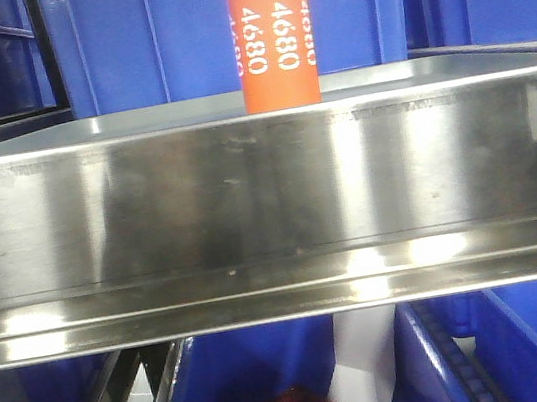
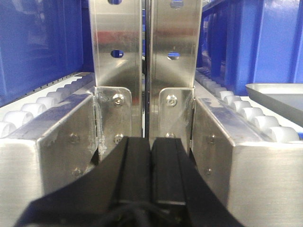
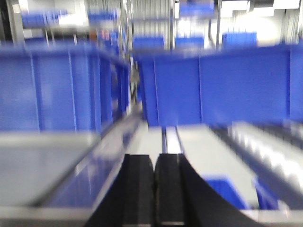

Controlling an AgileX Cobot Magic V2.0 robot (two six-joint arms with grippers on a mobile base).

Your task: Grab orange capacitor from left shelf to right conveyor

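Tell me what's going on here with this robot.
Nothing is being handled yet. The orange capacitor stands upright on the steel shelf, in front of blue bins, untouched. The left gripper and the right gripper are both shut and empty. The capacitor shows in neither wrist view.

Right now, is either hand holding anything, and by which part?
Nothing. The left hand and right hand are shut empty; the orange capacitor stands alone on the steel shelf.
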